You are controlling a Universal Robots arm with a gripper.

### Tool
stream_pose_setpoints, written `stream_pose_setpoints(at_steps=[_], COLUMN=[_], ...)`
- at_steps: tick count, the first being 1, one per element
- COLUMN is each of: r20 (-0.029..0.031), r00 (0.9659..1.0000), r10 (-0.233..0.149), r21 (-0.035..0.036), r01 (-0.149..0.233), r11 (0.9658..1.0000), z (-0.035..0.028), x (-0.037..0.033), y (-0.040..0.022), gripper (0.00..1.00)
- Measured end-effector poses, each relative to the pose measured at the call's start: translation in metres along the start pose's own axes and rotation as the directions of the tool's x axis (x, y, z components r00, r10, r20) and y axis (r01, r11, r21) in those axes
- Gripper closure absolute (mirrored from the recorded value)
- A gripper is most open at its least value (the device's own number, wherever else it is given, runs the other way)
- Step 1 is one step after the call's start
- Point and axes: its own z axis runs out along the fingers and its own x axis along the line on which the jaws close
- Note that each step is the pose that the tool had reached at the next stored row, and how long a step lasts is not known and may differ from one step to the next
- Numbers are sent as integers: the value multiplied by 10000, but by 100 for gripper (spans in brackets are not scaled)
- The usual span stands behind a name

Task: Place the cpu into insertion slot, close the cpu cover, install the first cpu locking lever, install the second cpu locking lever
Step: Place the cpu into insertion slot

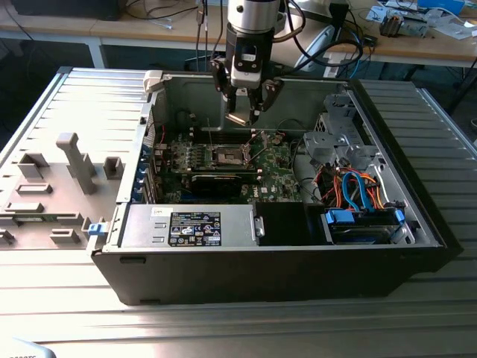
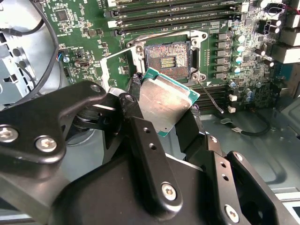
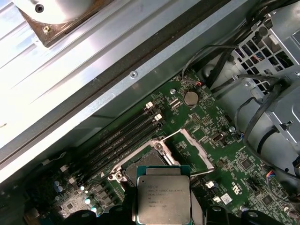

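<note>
1. In the exterior view you have a ribbed silver metal table across the foreground.
2. Behind it you see a pale wooden desk on a white leg.
3. Dark cables and small clutter lie on that desk.
4. Under the desk the floor looks dark to you.
5. The light is uneven and harsh, leaving a pale sheen on the table's ribs.

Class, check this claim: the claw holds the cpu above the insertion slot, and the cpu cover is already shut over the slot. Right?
Wrong on the cover: the first wrist view shows the cpu cover swung open, off the insertion slot. The claw does hold the cpu above the slot.
</note>
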Motion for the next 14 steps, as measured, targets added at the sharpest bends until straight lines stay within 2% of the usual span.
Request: stream_pose_setpoints(at_steps=[14], r20=[3], r00=[9997], r10=[256], r21=[-2], r01=[-256], r11=[9997], z=[6], x=[0], y=[0], gripper=[46])
